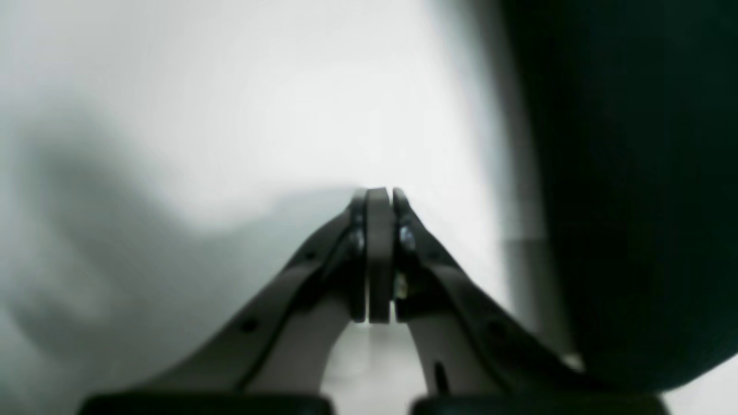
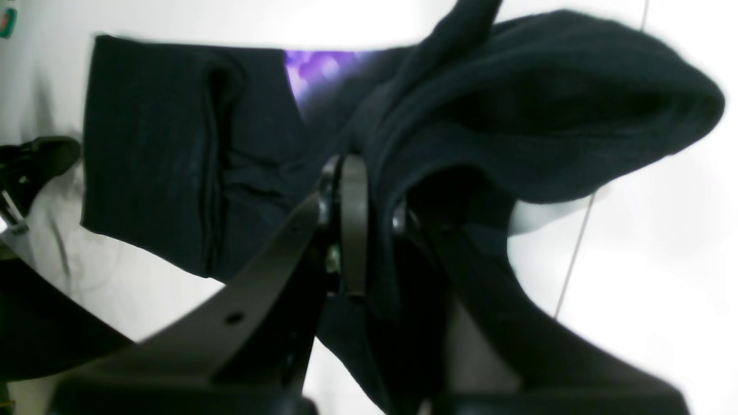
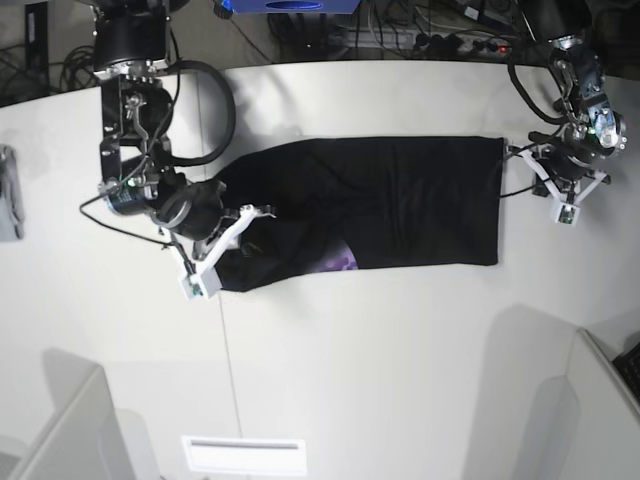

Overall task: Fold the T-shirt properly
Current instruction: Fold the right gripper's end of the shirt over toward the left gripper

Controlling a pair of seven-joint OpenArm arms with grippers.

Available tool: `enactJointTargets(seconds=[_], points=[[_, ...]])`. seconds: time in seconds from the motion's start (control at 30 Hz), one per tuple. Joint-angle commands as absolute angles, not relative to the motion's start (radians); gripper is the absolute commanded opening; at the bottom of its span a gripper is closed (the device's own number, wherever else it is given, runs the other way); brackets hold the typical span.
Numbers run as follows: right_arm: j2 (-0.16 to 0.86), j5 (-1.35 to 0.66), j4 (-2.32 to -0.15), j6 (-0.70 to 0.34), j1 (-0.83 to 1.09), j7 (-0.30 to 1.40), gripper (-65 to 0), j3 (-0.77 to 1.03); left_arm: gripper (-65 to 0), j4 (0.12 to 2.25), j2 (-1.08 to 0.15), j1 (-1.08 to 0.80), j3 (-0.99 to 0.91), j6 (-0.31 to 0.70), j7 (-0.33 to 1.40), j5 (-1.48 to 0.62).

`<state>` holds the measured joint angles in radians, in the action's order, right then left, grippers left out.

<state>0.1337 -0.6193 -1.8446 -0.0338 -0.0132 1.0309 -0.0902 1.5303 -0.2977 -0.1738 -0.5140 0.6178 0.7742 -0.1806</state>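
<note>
T-shirt cloth, black and matte, lies spread as a long band across the white table, a scrap of purple print showing at its near edge. At its left end the right gripper is clamped on a bunched fold of the fabric, which is pinched between its dark fingers and bulges above them in a soft, rounded, finely ribbed hump; the flat part beyond shows a crosswise crease and more purple. At the right end, the left gripper hangs just beside the shirt's straight edge, its slim dark fingers pressed together with nothing between them, above the smooth, pale tabletop. Black cables loop at the far side.
</note>
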Motion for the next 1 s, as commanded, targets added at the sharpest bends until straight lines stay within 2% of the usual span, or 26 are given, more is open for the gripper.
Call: enactJointTargets(seconds=[0.0,0.27,0.6,0.97], points=[[0.133,-0.631,-1.873,-0.035,-0.03,1.012,-65.0,-0.096,-65.0,1.541,-0.323,-0.163,-0.518,0.618,0.759,-0.193],[0.104,-0.631,-1.91,-0.031,-0.042,1.007,-65.0,-0.223,-65.0,1.423,-0.34,-0.15,-0.43,0.616,0.753,-0.13],[0.054,-0.633,-1.91,0.105,-0.12,1.007,-65.0,-0.395,-65.0,1.423,-0.298,-0.15,-0.395,0.621,0.751,-0.047],[-0.039,-0.631,-1.903,0.134,-0.145,1.007,-65.0,-0.455,-65.0,1.425,-0.297,-0.151,-0.394,0.622,0.754,-0.056]])
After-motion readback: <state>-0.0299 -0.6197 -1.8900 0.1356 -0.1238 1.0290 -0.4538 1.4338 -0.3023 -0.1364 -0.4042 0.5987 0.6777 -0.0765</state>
